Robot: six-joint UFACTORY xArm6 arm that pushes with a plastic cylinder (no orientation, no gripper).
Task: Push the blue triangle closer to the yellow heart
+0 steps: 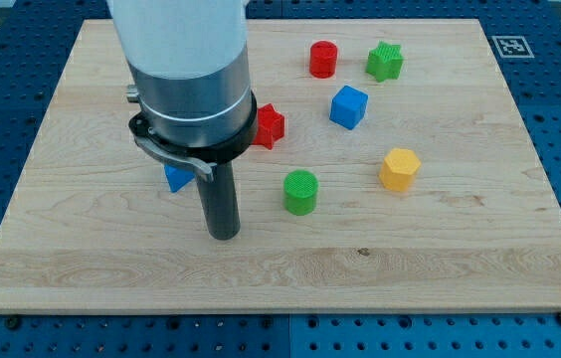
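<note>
The blue triangle (177, 178) lies at the view's left of centre, partly hidden behind the arm's body and rod. My tip (223, 235) rests on the board just to the lower right of the blue triangle, a short gap away. No yellow heart shows; it may be hidden behind the arm. The only yellow block in sight is a yellow hexagon (399, 169) at the view's right.
A red star (270, 125) peeks out to the right of the arm. A green cylinder (300, 191) sits right of my tip. A blue cube (349, 106), a red cylinder (323, 59) and a green star (385, 62) lie towards the top right. The wooden board (460, 268) sits on a blue table.
</note>
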